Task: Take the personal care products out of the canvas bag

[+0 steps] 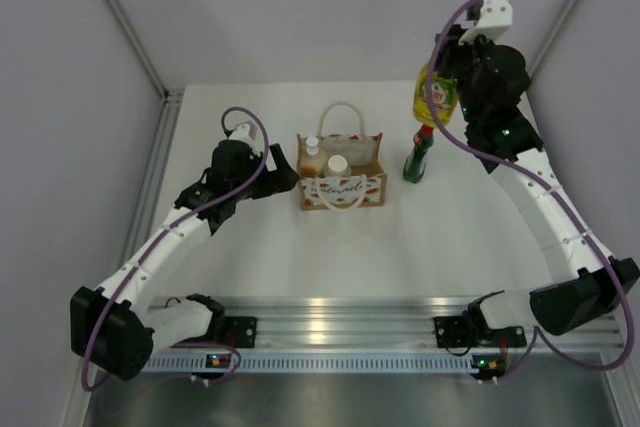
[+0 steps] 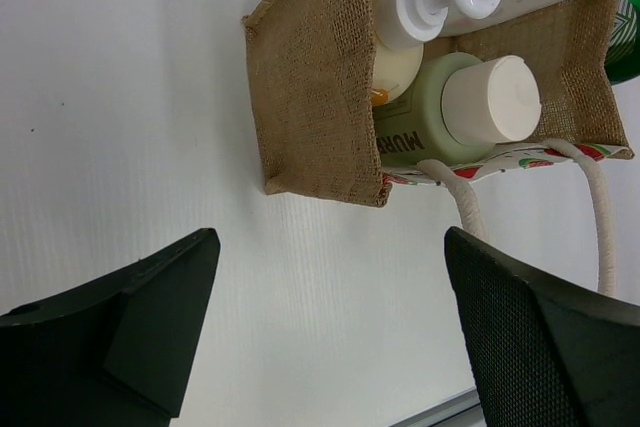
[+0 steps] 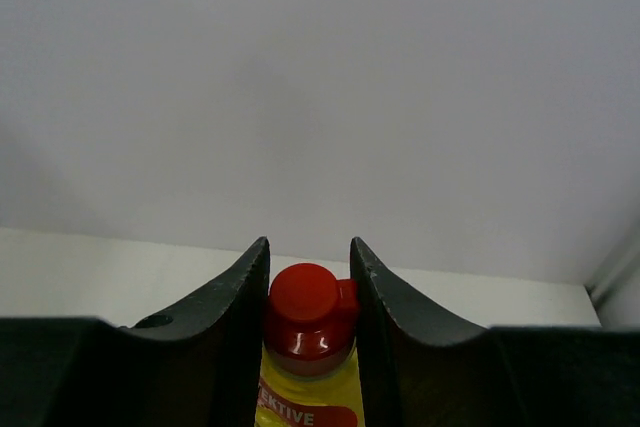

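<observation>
The canvas bag (image 1: 342, 187) (image 2: 315, 87) stands upright mid-table. Inside it are a cream bottle with a white nozzle (image 1: 311, 155) (image 2: 398, 62) and a pale cylinder with a white cap (image 1: 338, 163) (image 2: 490, 97). A dark green bottle with a red cap (image 1: 417, 159) stands on the table to the bag's right. My right gripper (image 1: 452, 87) (image 3: 308, 252) is raised above that bottle, shut on the red cap of the yellow-green bottle (image 1: 435, 95) (image 3: 305, 397). My left gripper (image 1: 283, 169) (image 2: 330, 242) is open and holds nothing, just left of the bag without touching it.
The bag's rope handles (image 2: 600, 207) loop out toward my left gripper's right finger. A metal rail (image 1: 330, 322) runs along the near table edge. Pale walls close in the table at the back and on both sides.
</observation>
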You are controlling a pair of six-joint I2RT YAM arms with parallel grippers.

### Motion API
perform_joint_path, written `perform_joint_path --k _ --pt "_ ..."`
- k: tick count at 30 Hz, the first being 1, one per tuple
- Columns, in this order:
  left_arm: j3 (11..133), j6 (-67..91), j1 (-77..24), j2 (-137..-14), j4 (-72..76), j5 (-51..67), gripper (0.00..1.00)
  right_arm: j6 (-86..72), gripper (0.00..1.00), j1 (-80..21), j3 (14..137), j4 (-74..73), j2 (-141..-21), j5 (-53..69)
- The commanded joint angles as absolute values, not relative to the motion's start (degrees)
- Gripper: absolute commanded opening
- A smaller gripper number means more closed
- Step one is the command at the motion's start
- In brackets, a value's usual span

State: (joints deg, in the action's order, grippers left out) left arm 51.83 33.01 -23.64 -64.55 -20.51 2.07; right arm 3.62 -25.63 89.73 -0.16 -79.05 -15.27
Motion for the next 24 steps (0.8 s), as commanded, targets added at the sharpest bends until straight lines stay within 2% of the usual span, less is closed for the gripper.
perform_joint_path --k 1,8,12,19,24 --pt "51.42 32.08 -23.73 -64.16 -17.58 1.58 0.98 -2.02 0.00 -18.39 87.64 4.48 -71.64 -17.48" --pt "51.42 32.08 -23.64 -64.34 -17.67 2.11 0.98 -1.14 0.00 -13.63 79.39 6.41 -68.21 -30.38" --pt "51.33 31.73 -23.73 -64.42 -17.58 1.41 0.98 -0.62 0.00 -13.10 72.00 14.40 -68.82 -39.45" --pt "51.68 31.55 -23.73 -65.30 -17.58 2.20 0.98 2.09 0.00 -12.83 56.71 33.73 -69.78 -39.20" --pt "51.68 30.85 -23.73 -65.30 -17.67 1.85 0.98 3.51 0.00 -12.22 54.15 40.06 -74.09 -39.11"
